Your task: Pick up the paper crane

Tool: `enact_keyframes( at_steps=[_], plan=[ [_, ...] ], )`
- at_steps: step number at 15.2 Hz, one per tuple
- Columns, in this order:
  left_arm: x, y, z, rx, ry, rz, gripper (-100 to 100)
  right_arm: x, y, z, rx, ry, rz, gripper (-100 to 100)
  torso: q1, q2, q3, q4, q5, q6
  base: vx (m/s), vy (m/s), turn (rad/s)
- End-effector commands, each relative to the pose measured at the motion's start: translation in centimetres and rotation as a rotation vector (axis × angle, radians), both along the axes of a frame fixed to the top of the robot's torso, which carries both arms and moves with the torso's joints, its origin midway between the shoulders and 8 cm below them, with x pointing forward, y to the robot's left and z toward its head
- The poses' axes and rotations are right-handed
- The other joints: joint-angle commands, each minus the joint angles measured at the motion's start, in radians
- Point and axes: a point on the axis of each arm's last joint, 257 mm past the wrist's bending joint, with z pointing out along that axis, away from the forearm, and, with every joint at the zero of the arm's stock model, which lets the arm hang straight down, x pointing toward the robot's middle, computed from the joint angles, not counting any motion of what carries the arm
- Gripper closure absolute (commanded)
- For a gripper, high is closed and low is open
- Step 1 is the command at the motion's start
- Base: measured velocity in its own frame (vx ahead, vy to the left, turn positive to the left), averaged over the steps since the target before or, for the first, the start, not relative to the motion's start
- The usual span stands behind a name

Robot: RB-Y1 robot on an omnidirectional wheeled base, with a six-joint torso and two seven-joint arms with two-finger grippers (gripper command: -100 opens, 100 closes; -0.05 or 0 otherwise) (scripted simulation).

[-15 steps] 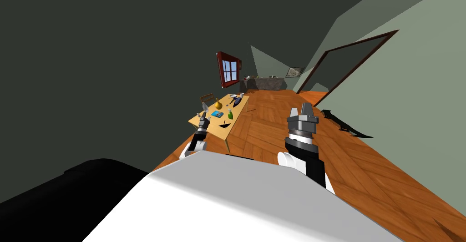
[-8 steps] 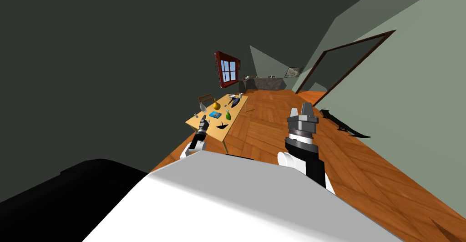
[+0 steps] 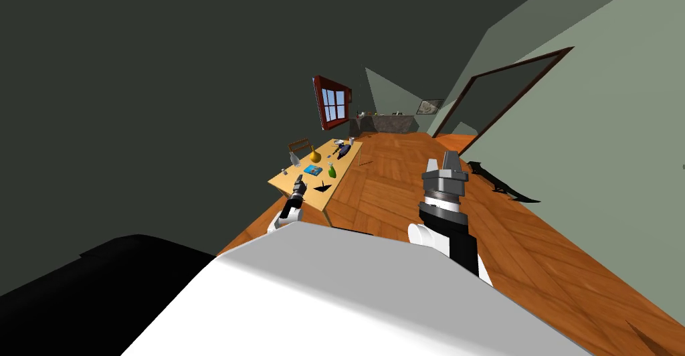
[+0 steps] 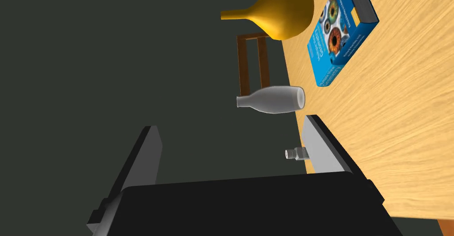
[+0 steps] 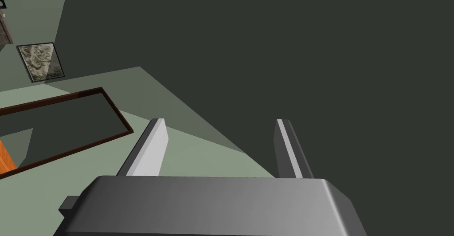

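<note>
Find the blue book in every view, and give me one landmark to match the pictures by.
Head view: the blue book lies on the table, between the yellow vase and the black paper crane.
Left wrist view: it lies beyond the open left gripper, beside the vase.
Right wrist view: the open right gripper aims away from the table.
Shared landmark: the yellow vase.
</note>
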Motion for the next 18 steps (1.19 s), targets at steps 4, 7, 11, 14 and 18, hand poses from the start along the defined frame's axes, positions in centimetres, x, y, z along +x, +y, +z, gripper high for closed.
enact_keyframes(
  at_steps=[4, 7, 11, 14, 18],
  plan=[
    [-0.8, 1.7, -4.6, -0.073, 0.104, 0.055, -100, 0.0, 0.0, 0.0, 0.000, 0.000, 0.000, 0, 0.001, 0.000, 0.000, 0.000, 0.000, 0.000, 0.065, -0.061, -0.018],
    [-1.5, 2.5, -7.8, -0.127, 0.167, 0.091, -100, 0.0, 0.0, 0.0, 0.000, 0.000, 0.000, 0, 0.002, 0.000, 0.000, 0.000, 0.000, 0.000, 0.058, -0.049, -0.015],
    [-2.3, 2.9, -10.7, -0.183, 0.225, 0.124, -100, 0.0, 0.0, 0.0, 0.000, 0.000, 0.000, 0, 0.002, 0.001, 0.001, 0.000, 0.000, 0.000, 0.052, -0.042, -0.013],
    [-2.7, 2.9, -12.1, -0.211, 0.252, 0.139, -100, 0.0, 0.0, 0.0, 0.000, 0.000, 0.000, 0, 0.003, 0.002, 0.001, 0.000, 0.001, 0.000, 0.041, -0.034, -0.010],
    [-4.2, 1.7, -16.9, -0.323, 0.339, 0.184, -100, 0.0, 0.0, 0.0, 0.000, 0.000, 0.000, 0, 0.002, 0.000, 0.000, 0.000, 0.000, 0.000, 0.062, -0.050, -0.017]
  ],
)
